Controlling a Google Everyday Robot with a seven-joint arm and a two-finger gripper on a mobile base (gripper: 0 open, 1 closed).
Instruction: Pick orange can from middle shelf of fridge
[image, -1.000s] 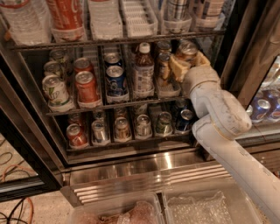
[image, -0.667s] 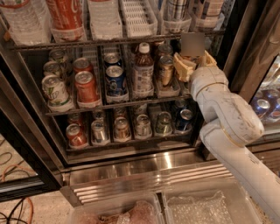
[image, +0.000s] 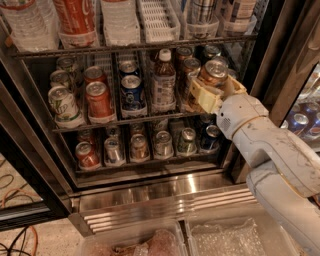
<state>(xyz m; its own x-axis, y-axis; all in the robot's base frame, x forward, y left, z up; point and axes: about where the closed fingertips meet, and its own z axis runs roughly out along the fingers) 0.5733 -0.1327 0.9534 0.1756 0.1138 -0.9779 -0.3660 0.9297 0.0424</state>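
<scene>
The fridge stands open in front of me. Its middle shelf holds a row of mixed cans and one white-capped bottle. My gripper is at the right end of this shelf, at its front edge. Its yellowish fingers are closed around the orange can, a coppery can with a silver lid. The can stands upright between the fingers, slightly forward of the cans behind it.
On the middle shelf stand a pale green can, a red can and a blue can. Smaller-looking cans line the lower rack; large drinks and an empty tray fill the top rack. The black door frame is close on the right. Plastic bins sit below.
The gripper has drawn back from deeper in the shelf to its front edge. The orange can now shows between the fingers.
</scene>
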